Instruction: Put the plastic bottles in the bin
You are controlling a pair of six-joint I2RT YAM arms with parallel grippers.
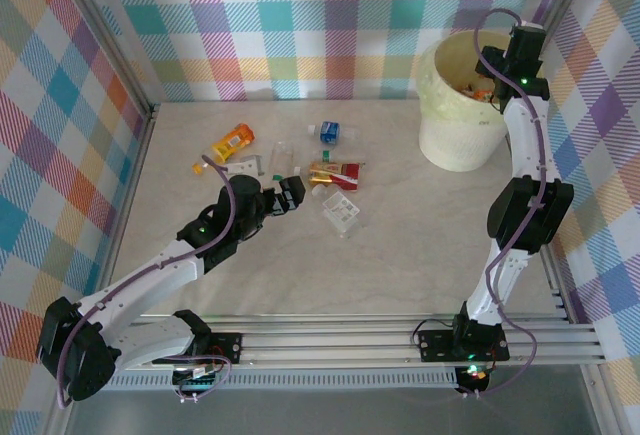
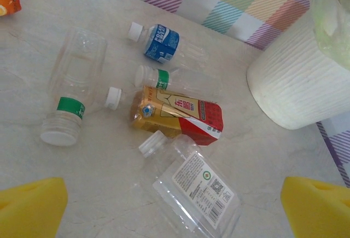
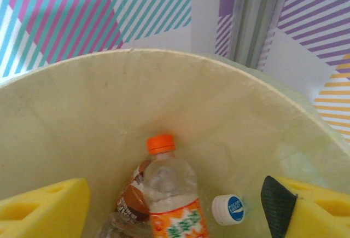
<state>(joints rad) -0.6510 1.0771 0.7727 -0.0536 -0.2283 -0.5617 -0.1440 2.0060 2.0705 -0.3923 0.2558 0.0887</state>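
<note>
In the top view, the large round cream-yellow plastic bin (image 1: 455, 140) stands at the far right of the table. The right gripper (image 1: 492, 77) hangs over its mouth, while the left gripper (image 1: 288, 193) hovers at the near edge of a cluster of bottles mid-table, with an orange plastic bottle (image 1: 235, 142) lying apart to the left. The left wrist view shows the left gripper (image 2: 175, 208) with its yellow foam pads (image 2: 33, 208) spread wide and holding nothing. Just ahead lie a flattened clear bottle with a white printed label (image 2: 194, 186), a crushed red-and-yellow labelled bottle (image 2: 178, 119), a slim clear bottle with a green band (image 2: 175, 79), a blue-labelled bottle (image 2: 161, 42) and a wide clear bottle with a green band and white cap (image 2: 71, 101); the bin (image 2: 295, 85) is at the right. In the right wrist view, the right gripper (image 3: 175, 210) stands open and empty inside the bin (image 3: 109, 96), above an orange-capped bottle (image 3: 169, 194) and a blue-and-white cap (image 3: 228, 209). The likely trouble is crowding: closing on the flattened bottle could catch its red-and-yellow neighbour too, or the slick crushed plastic could squirt free. The right gripper, lifting out, could snag the rim and shift the bin.
</note>
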